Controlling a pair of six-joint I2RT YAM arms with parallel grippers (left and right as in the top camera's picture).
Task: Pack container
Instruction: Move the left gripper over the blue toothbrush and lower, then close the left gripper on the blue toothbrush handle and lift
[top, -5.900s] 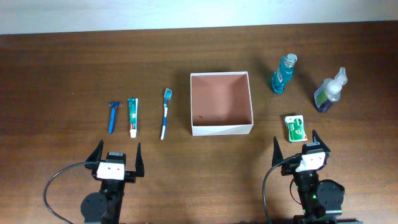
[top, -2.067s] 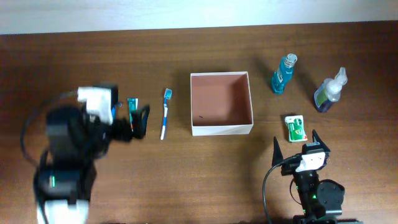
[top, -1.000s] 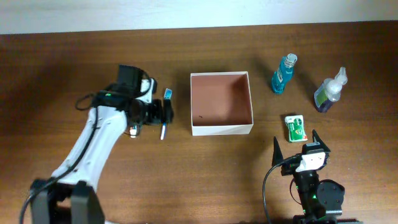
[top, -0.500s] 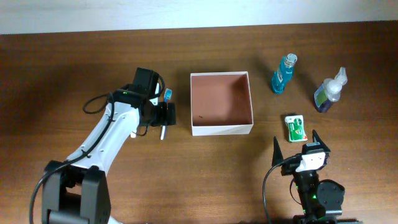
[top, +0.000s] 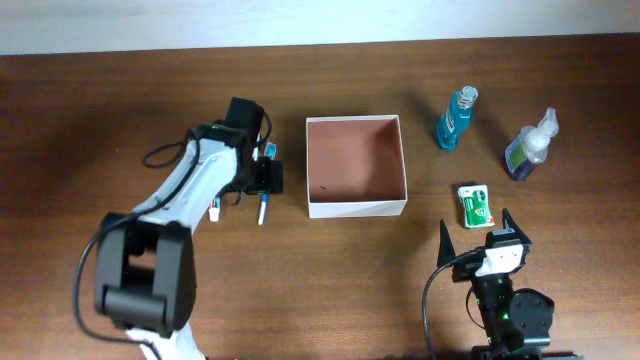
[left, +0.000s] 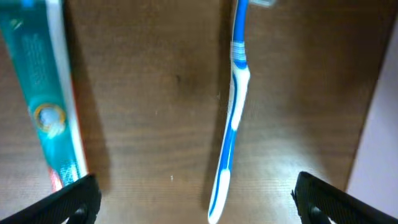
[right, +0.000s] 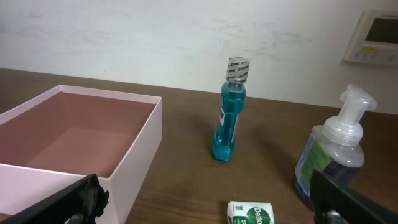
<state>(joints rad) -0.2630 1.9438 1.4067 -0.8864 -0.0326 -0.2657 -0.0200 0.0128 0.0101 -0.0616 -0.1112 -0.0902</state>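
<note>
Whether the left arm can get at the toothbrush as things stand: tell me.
Probably yes. The left gripper hangs open above the toothbrush, a finger on either side. The toothpaste lies apart on one side, the box on the other; nothing covers it.

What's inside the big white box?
Nothing is packed in the container yet. You see only its bare pinkish-brown floor with a tiny dark speck. From overhead the whole floor shows, so nothing is covered.
</note>
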